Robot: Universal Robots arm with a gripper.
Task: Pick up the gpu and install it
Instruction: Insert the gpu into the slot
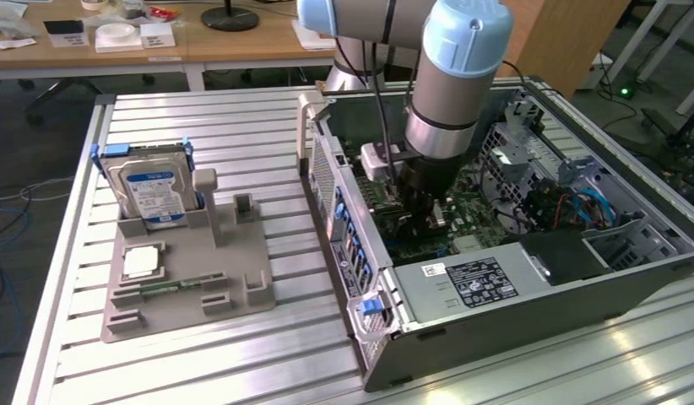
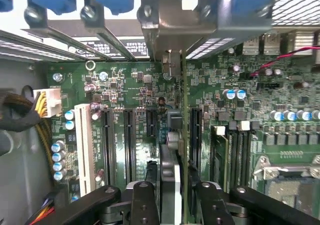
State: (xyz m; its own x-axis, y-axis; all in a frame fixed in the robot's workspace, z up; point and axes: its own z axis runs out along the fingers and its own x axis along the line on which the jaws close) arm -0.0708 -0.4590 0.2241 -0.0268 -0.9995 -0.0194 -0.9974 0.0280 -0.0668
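Observation:
The gpu (image 2: 171, 152) stands edge-on between my fingers (image 2: 144, 205), running from them across the green motherboard (image 2: 125, 90) to its metal bracket (image 2: 170, 32) at the case's rear slot openings. My gripper (image 2: 172, 207) is part open around it. It lies in line with the black expansion slots (image 2: 128, 145); I cannot tell whether its lower edge sits in one. In the exterior view the gripper (image 1: 424, 213) reaches down inside the open computer case (image 1: 494, 325), low over the motherboard (image 1: 488, 207).
A white slot (image 2: 85, 145), memory slots (image 2: 231, 155) and a cable bundle (image 2: 20, 117) flank the card. On the exterior view's left, a grey holder (image 1: 189, 291) carries a hard drive (image 1: 150, 190) and a green memory stick (image 1: 172, 285). The power supply (image 1: 474, 283) fills the case's near end.

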